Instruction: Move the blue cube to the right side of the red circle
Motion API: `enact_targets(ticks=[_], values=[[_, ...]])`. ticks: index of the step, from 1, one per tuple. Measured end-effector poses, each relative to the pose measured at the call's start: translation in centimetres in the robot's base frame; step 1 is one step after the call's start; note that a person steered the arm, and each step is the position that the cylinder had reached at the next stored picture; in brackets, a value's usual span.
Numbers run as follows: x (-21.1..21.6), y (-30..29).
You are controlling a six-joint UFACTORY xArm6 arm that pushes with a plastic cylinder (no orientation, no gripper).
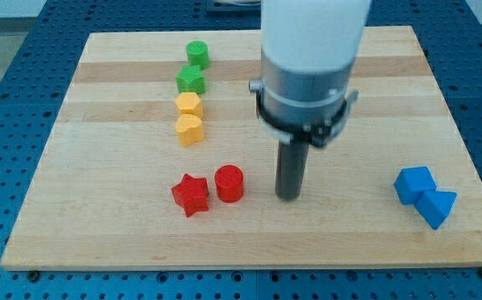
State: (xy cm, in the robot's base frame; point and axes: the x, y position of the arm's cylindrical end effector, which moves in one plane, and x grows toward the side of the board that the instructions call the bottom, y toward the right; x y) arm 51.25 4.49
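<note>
— What's where on the tabletop (99,242)?
— My tip (288,197) stands just to the view's right of the red circle (229,183); the red star (191,194) sits just off the circle's left.
— And the blue cube (414,184)?
— Far right, touching the blue triangle (436,207). Up left, a column: green cylinder (197,54), green star (190,81), yellow hexagon (189,104), yellow heart (189,129).

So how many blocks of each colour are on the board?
Green: 2, a cylinder and a star-like block
Yellow: 2, a hexagon and a heart
Red: 2, a star and a circle
Blue: 2, a cube and a triangle
Total: 8
</note>
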Motion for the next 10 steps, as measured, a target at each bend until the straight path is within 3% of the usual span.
enact_targets(ticks=[1, 2, 7, 10], values=[[-3.1, -3.5], [-2.5, -7.7], [-0.9, -8.0], [-2.9, 16.3]])
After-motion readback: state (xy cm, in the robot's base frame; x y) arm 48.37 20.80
